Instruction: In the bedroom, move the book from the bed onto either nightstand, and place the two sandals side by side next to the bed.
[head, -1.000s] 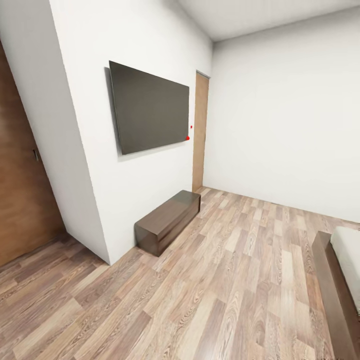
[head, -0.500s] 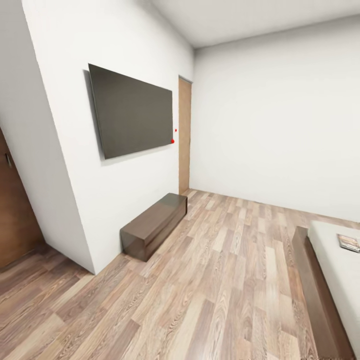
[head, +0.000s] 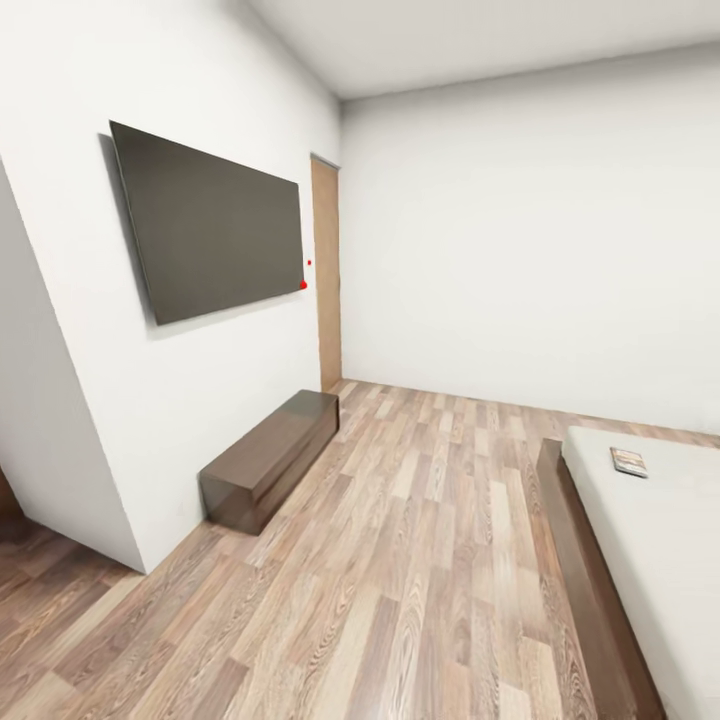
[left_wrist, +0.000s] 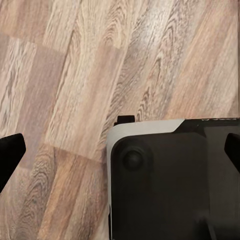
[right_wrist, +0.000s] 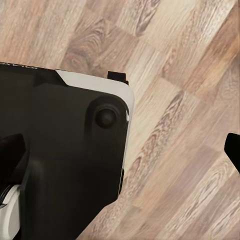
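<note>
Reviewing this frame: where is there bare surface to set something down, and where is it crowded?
The mattress of the bed is bare on the near side of the book, which lies near its far end. The top of the long TV cabinet under the wall TV looks bare. The plank floor between cabinet and bed frame is open. Nothing looks crowded.

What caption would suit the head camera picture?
Bedroom view: book lying on the white bed, wall TV above a low cabinet.
</note>
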